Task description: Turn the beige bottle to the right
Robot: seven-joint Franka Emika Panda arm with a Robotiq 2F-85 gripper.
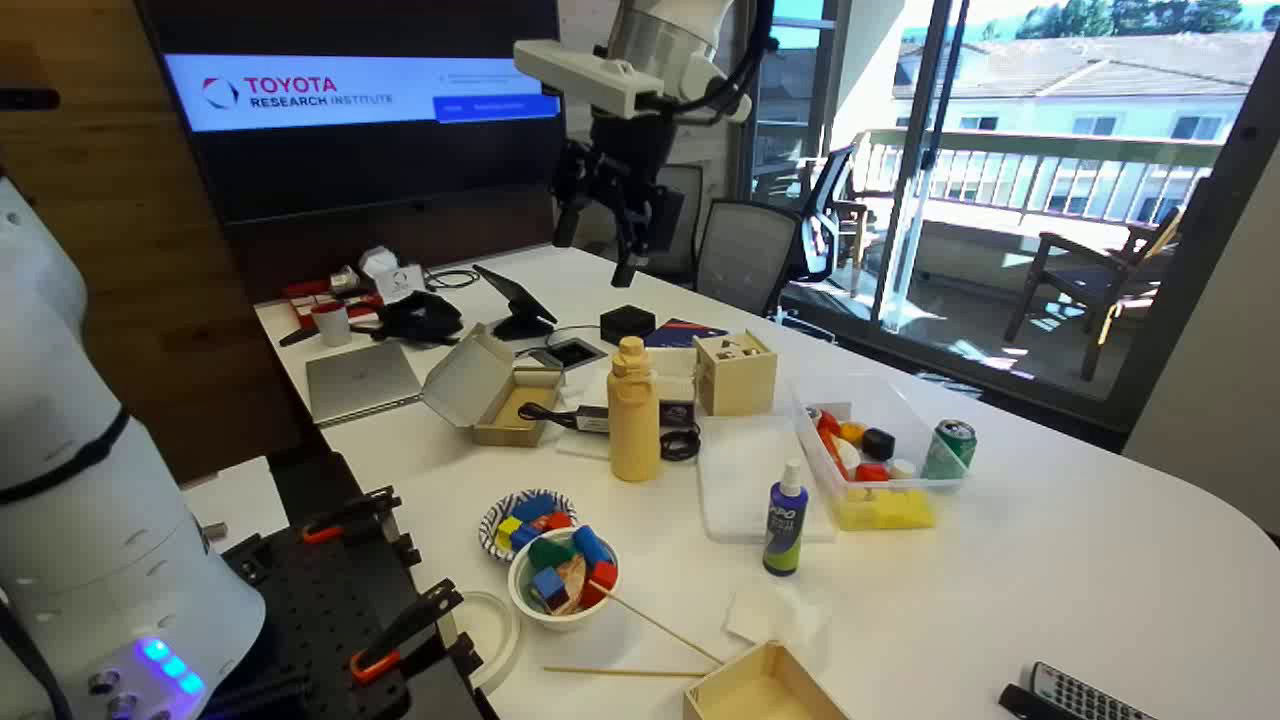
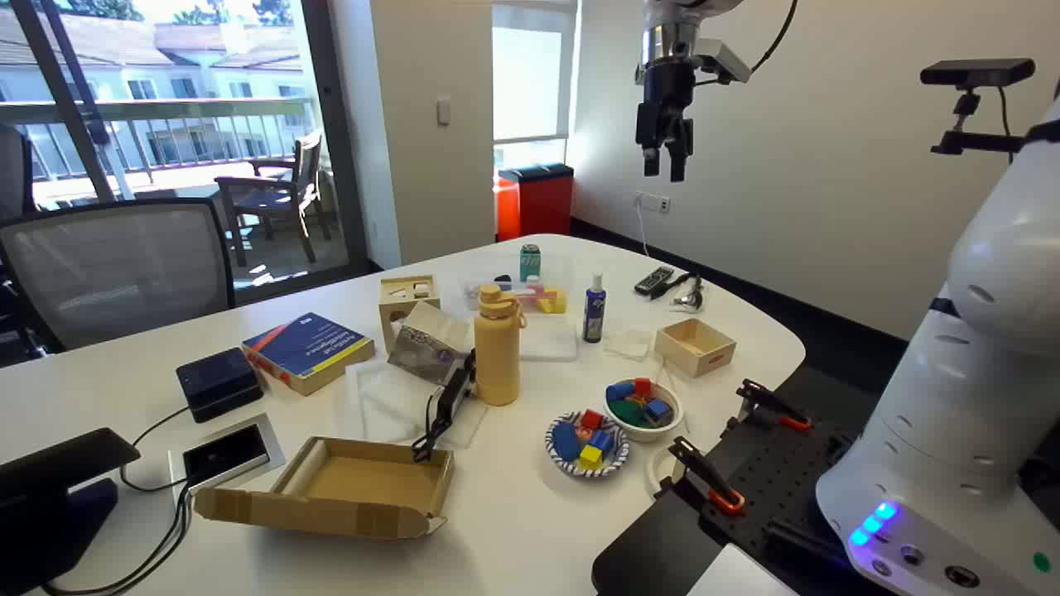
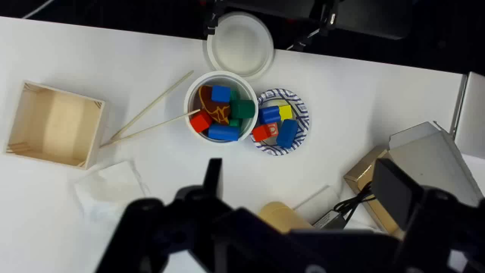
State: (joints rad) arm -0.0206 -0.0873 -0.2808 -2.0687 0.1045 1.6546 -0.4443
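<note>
The beige bottle stands upright on the white table in both exterior views (image 1: 634,430) (image 2: 497,360). It is tall and tan-yellow, with a narrower cap and a carry loop. In an exterior view the loop hangs at the right of the cap. My gripper is high above the table, apart from the bottle, in both exterior views (image 1: 597,258) (image 2: 665,168). It is open with nothing between its fingers. In the wrist view the fingers (image 3: 303,182) are spread wide. Only the lower part of the bottle (image 3: 280,215) shows there; the gripper body hides the rest.
A black power adapter (image 2: 451,396) and an open cardboard box (image 2: 373,476) lie by the bottle. A bowl of blocks (image 1: 563,618), a patterned bowl (image 1: 488,528), a spray bottle (image 1: 786,525), a wooden block box (image 1: 745,380) and a clear bin (image 1: 900,400) stand around it.
</note>
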